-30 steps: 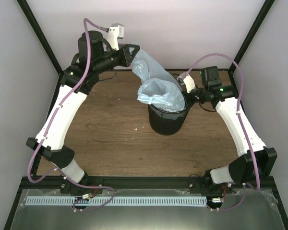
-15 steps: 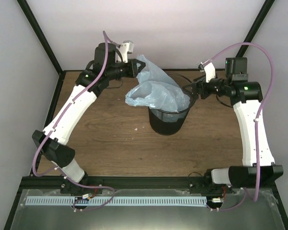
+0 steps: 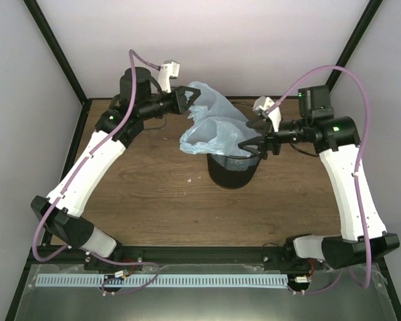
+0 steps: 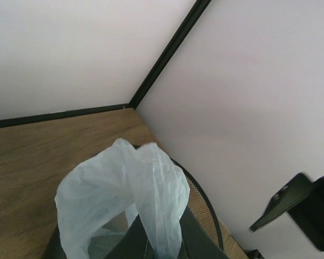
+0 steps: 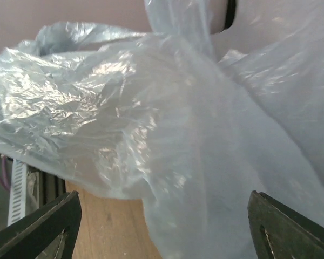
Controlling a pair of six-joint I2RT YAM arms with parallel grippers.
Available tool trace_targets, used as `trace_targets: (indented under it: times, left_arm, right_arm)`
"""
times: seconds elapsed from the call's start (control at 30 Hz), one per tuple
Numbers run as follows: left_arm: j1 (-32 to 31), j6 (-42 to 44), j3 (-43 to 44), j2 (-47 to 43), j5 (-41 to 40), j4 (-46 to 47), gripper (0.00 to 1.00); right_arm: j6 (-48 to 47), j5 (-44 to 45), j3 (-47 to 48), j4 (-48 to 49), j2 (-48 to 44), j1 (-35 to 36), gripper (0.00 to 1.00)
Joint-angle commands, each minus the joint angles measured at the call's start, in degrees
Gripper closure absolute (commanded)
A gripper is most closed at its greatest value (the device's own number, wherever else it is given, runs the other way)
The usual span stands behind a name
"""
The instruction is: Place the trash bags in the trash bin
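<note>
The light-blue trash bag (image 3: 214, 126) hangs bunched over the mouth of the black mesh trash bin (image 3: 232, 172), its lower part inside the rim. My left gripper (image 3: 188, 100) is raised at the back left of the bin and is shut on the bag's top edge. In the left wrist view the bag (image 4: 124, 194) runs up from between my fingers (image 4: 202, 240), with the bin's rim (image 4: 208, 208) behind. My right gripper (image 3: 254, 138) is open wide at the bag's right side, above the rim. In the right wrist view the bag (image 5: 167, 124) fills the space ahead of the open gripper (image 5: 162, 232).
The bin stands mid-table on the wooden top (image 3: 154, 187). White walls and black frame posts (image 3: 53, 50) close in the back and sides. The right gripper (image 4: 299, 210) shows at the edge of the left wrist view.
My right gripper has moved left and up over the bin's rim, up against the bag. My left gripper has shifted slightly, still holding the bag, which has bunched up more.
</note>
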Motion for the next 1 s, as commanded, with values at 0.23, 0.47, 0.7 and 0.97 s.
trace_targets:
  times: [0.23, 0.47, 0.7, 0.97]
  left_arm:
    - [-0.55, -1.3, -2.77, -2.56, 1.02, 3.03, 0.96]
    - [-1.76, -0.03, -5.89, -2.69, -3.45, 2.67, 0.96]
    - [-3.5, -0.58, -9.81, -0.86, -3.27, 4.19, 0.96]
    - [-5.73, -0.21, -11.22, 0.34, -4.68, 4.67, 0.96]
  right_arm:
    - [4.31, 15.19, 1.17, 5.56, 5.74, 10.53, 0.41]
    - [5.83, 14.91, -1.74, 10.42, 4.34, 3.56, 0.63]
    - [6.3, 15.15, -9.46, 14.45, 4.68, -1.87, 0.7]
    - [3.9, 15.05, -7.63, 11.32, 0.12, -2.05, 0.28]
